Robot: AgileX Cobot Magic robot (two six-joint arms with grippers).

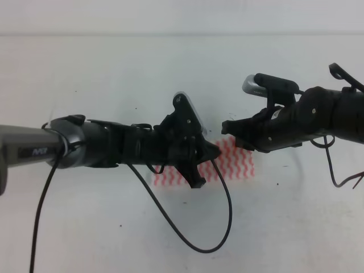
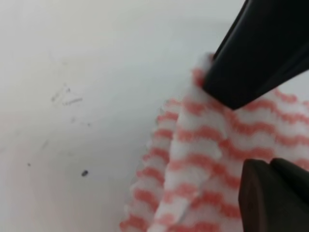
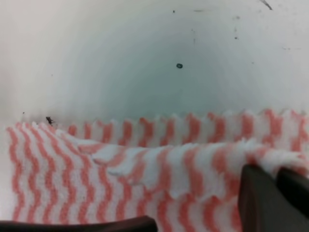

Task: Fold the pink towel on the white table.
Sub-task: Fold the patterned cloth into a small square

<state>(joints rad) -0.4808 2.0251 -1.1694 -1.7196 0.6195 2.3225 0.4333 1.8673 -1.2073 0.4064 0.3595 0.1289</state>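
Note:
The pink towel (image 1: 236, 163) lies on the white table (image 1: 114, 74) at the centre, partly hidden under both arms. My left gripper (image 1: 206, 166) reaches in from the left and hangs over the towel's middle. In the left wrist view the towel (image 2: 203, 159) shows a raised fold, and the gripper (image 2: 239, 133) is open with its upper finger (image 2: 256, 53) touching the towel's far edge. My right gripper (image 1: 232, 135) is at the towel's upper right edge. In the right wrist view it (image 3: 200, 198) is open and wide, low over the towel (image 3: 145, 179), whose top layer is folded over a lower one.
A black cable (image 1: 193, 239) loops from the left arm across the table in front of the towel. Another cable (image 1: 335, 176) hangs from the right arm. Small dark specks (image 3: 179, 65) dot the table.

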